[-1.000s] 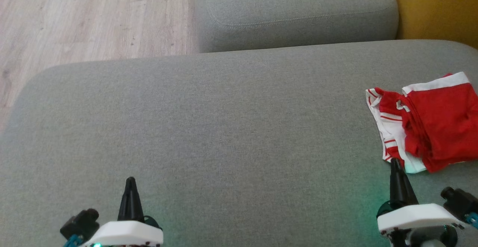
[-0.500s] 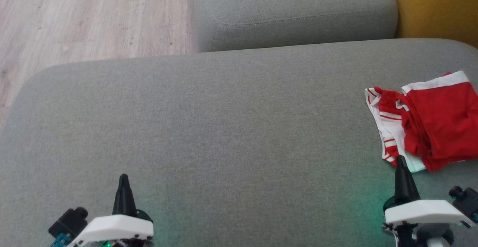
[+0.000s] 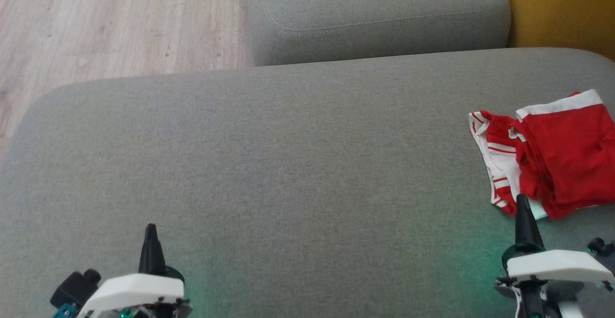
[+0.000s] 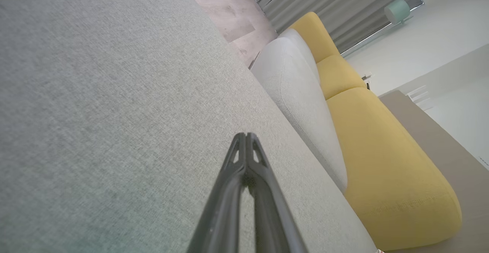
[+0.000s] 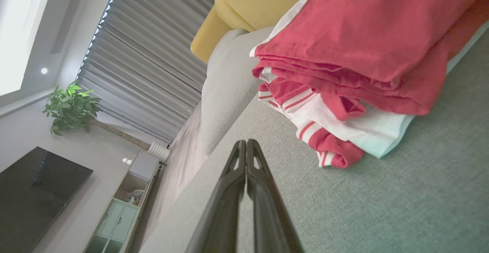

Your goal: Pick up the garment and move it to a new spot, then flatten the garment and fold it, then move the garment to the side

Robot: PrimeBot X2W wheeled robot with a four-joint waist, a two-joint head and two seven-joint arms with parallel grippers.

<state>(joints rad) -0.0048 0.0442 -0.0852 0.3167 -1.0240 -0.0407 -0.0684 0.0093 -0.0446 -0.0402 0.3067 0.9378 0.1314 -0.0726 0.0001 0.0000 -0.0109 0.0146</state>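
Arms enter the head view from the 6 o'clock edge. The left gripper (image 3: 151, 229) sits at about 7 o'clock and the right gripper (image 3: 522, 201) at about 5 o'clock. Each shows a white wrist housing with a dark point aimed toward 12 o'clock, low over the grey seat cushion (image 3: 288, 154). Both pairs of fingers are pressed together tip to tip, and neither has hold of anything.

The head view takes in the cushion's rounded outline, with wooden floor (image 3: 96, 30) at 11 o'clock and a second grey cushion (image 3: 375, 15) at 12 o'clock. The left wrist view looks along the seat instead. It shows a yellow sofa section (image 4: 382, 161) at 3 to 4 o'clock and grey curtains (image 4: 324, 12) at 1 o'clock. The right wrist view gives the room's far side: a potted plant (image 5: 70, 107) at 9 o'clock, a dark television (image 5: 34, 192) at 8 o'clock and a pale cabinet (image 5: 126, 203) beside it.

The garment (image 3: 562, 159), red with white bands and stripes, lies in folded layers on the cushion at 3 o'clock of the head view, close to that edge. In the head view the right gripper's tip overlaps the garment's 7 o'clock corner. The right wrist view shows the stacked folds close up, at 1 to 2 o'clock of the closed tips. It is near them, with a strip of bare cushion between. The left gripper is well apart from the garment.
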